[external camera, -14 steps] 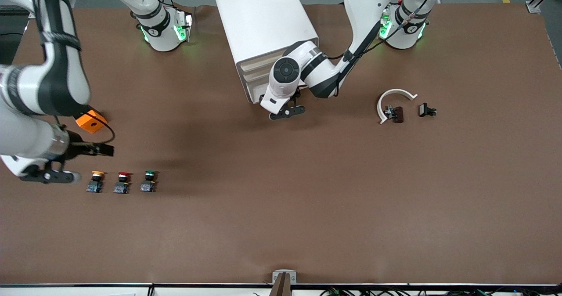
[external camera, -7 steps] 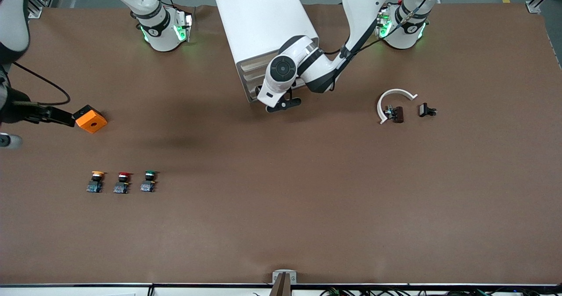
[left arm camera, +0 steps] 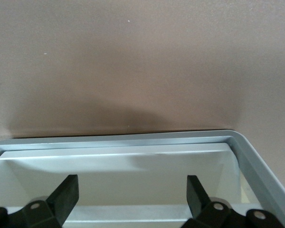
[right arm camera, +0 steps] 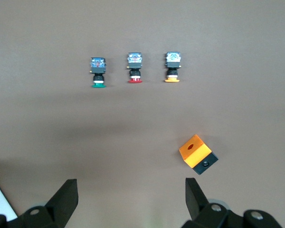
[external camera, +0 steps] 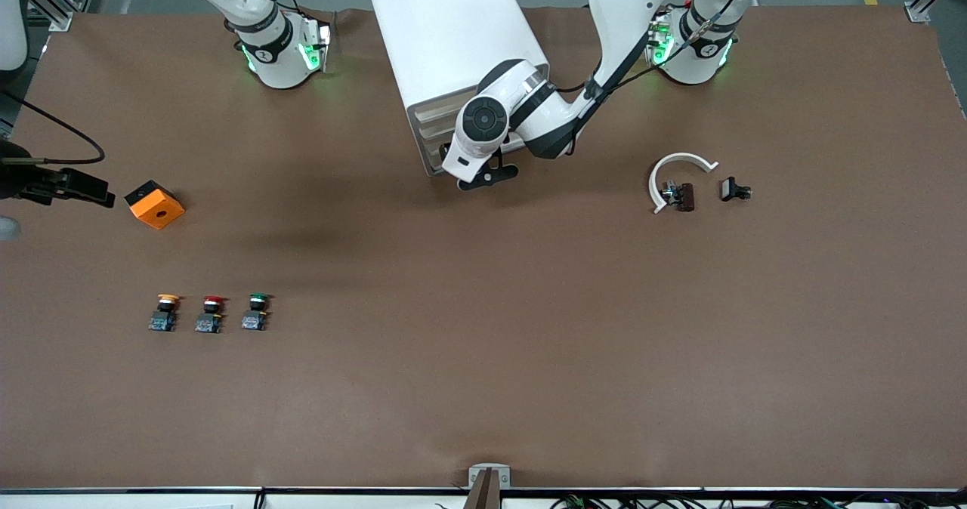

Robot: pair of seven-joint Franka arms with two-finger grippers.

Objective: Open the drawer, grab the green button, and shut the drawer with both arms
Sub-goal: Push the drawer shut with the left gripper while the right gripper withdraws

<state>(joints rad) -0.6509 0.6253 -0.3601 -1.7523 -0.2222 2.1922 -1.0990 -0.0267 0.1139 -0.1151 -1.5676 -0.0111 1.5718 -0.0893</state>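
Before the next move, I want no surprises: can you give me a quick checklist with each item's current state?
1. Left gripper open: ok. Its fingers stand apart, low at the cabinet front.
2. Drawer pulled out: not yet. Its closed front shows under the left gripper, though the arm hides it from the front.
3. Right gripper open and empty: ok. It is over the right arm's end of the table.
4. Green button free to grasp: ok. It sits on the table beside the red-capped button, untouched.
5. Right gripper's path clear: cannot tell. The orange block lies close beside it.
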